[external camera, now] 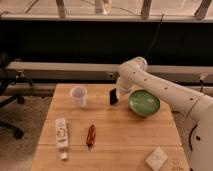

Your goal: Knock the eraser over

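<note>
The eraser (113, 96) stands near the middle of the frame, toward the far edge of the wooden counter (125, 135). It is a small dark block, and it looks slightly tilted, though whether it is already tipping or simply seen at an angle I cannot tell. It sits between the white cup (78, 95) to its left and the green bowl (144, 103) to its right, apart from both.

The tool (120, 94) is at the end of the white arm (160, 92), which reaches in from the right side of the frame and bends down just above and to the right of the eraser. The tool sits right beside the block, seemingly touching or nearly touching its upper right side. Whether its fingers are apart or together I cannot tell. That placement makes sense for a knock: a sideways push high on a tall, narrow block should topple it leftward, toward the open wood between eraser and cup.

Nearer the bottom of the frame lie a white tube (61, 135) at lower left, a reddish-brown elongated object (91, 135) beside it, and a white squarish block (156, 158) at lower right, all well away from the push.
</note>
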{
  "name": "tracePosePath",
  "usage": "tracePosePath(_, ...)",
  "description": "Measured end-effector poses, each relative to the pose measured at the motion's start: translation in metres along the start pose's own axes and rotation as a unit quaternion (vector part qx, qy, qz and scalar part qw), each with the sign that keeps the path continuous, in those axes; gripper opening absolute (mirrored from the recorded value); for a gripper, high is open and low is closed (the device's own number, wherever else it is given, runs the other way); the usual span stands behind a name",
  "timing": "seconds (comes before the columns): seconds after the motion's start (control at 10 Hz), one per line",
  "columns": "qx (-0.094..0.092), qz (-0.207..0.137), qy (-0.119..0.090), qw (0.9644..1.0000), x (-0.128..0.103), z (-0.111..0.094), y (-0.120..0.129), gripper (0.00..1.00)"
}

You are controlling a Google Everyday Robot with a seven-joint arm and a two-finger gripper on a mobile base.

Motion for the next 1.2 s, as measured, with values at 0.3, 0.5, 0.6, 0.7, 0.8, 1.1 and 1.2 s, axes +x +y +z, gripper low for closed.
tracePosePath(0.3, 0.014, -0.007, -0.007, 0.9999, -0.003, 0.015, -0.025, 0.00)
tracePosePath(0.5, 0.024, -0.007, -0.016, 0.9996, -0.005, 0.018, -0.037, 0.00)
tracePosePath(0.6, 0.030, -0.008, -0.020, 0.9993, -0.008, 0.018, -0.045, 0.00)
tracePosePath(0.7, 0.036, -0.012, -0.029, 0.9989, -0.019, 0.020, -0.054, 0.00)
tracePosePath(0.8, 0.040, -0.013, -0.038, 0.9984, -0.024, 0.019, -0.060, 0.00)
tracePosePath(1.1, 0.058, -0.027, -0.072, 0.9953, -0.041, 0.011, -0.065, 0.06)
tracePosePath(1.2, 0.060, -0.028, -0.076, 0.9950, -0.044, 0.009, -0.068, 0.08)
